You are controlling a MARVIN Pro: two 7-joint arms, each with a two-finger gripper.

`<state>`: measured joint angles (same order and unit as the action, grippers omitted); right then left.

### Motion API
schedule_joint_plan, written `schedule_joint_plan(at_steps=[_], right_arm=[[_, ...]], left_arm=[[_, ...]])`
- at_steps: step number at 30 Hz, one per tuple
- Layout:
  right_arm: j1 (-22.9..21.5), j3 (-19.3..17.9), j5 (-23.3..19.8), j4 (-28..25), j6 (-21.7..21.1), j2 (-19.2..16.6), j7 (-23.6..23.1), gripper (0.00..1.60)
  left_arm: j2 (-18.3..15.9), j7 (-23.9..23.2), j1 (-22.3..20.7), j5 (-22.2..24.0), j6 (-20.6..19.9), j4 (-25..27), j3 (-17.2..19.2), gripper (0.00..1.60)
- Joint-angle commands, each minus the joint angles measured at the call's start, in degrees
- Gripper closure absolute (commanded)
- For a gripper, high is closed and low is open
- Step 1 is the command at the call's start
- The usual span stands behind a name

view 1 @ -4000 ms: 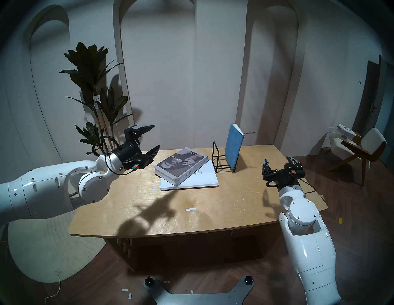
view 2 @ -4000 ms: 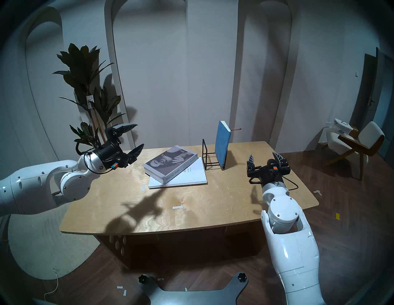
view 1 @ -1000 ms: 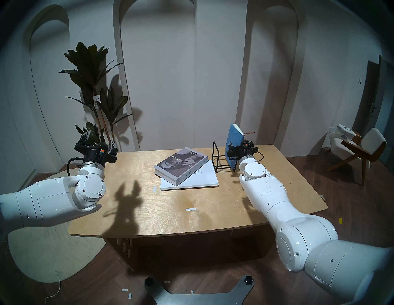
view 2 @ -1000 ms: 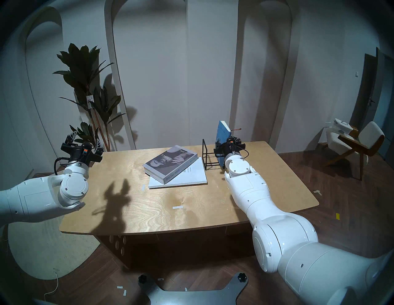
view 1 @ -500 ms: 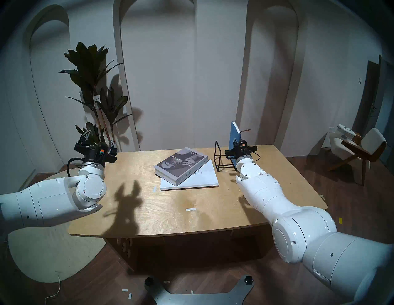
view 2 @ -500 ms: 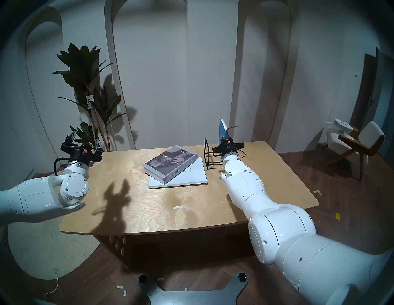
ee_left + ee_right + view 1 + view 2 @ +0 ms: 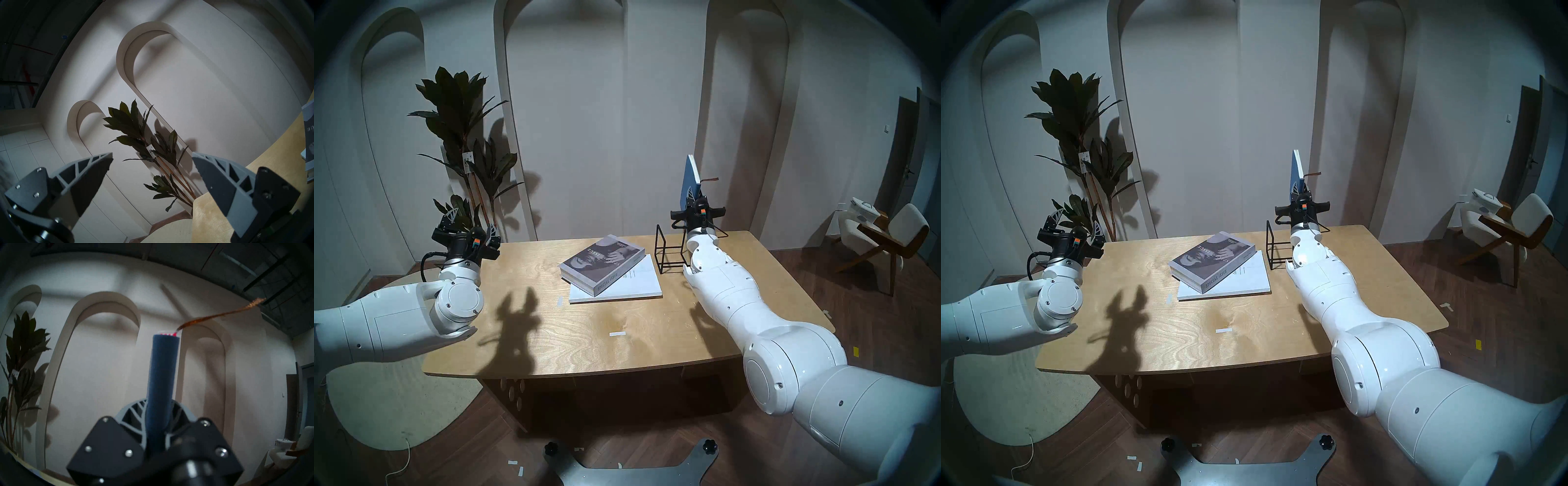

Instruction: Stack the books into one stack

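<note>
Grey book (image 7: 601,263) already lies on the white book (image 7: 629,285); right gripper (image 7: 691,198) pinches the blue book (image 7: 689,179) above the wire rack, unplaced.

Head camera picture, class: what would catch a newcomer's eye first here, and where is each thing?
First, the blue book held upright in the air by the right hand, above the black wire rack at the far right of the table. Next, the grey photo-cover book lying askew on the white book at the table's middle. The left hand hangs open and empty at the far left corner, before the plant.
</note>
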<state>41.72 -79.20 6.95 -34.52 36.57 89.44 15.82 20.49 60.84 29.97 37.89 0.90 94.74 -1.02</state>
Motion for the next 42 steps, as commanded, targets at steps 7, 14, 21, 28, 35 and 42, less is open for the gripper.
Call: schedule_joint_plan(at_steps=[7, 14, 21, 28, 35, 42], right_arm=[[0.0, 4.2, 6.5, -10.9, 8.7, -1.0, 2.5, 1.6], [1.6, 10.0, 12.4, -14.8, 4.1, -5.1, -4.1, 1.6], [2.5, 14.6, 20.3, -20.1, -1.3, -10.7, -10.8, 1.6], [2.4, 17.8, 26.7, -24.0, -5.6, -14.3, -16.1, 1.6], [3.9, 19.2, 29.9, -28.1, -10.7, -15.0, -20.0, 1.6], [6.8, 21.0, 32.0, -31.2, -16.9, -13.5, -21.8, 1.6]], left_arm=[[-0.2, 0.4, -1.0, -0.4, 0.0, 0.1, 0.7, 0.0], [-0.1, 0.4, -1.0, -0.4, 0.0, 0.1, 0.7, 0.0], [-0.1, 0.5, -1.0, -0.4, 0.1, 0.1, 0.6, 0.0], [-0.1, 0.5, -1.0, -0.4, 0.1, 0.1, 0.6, 0.0], [-0.2, 0.6, -1.1, -0.5, 0.0, 0.1, 0.6, 0.0], [-0.2, 0.6, -1.2, -0.6, -0.1, 0.2, 0.6, 0.0]])
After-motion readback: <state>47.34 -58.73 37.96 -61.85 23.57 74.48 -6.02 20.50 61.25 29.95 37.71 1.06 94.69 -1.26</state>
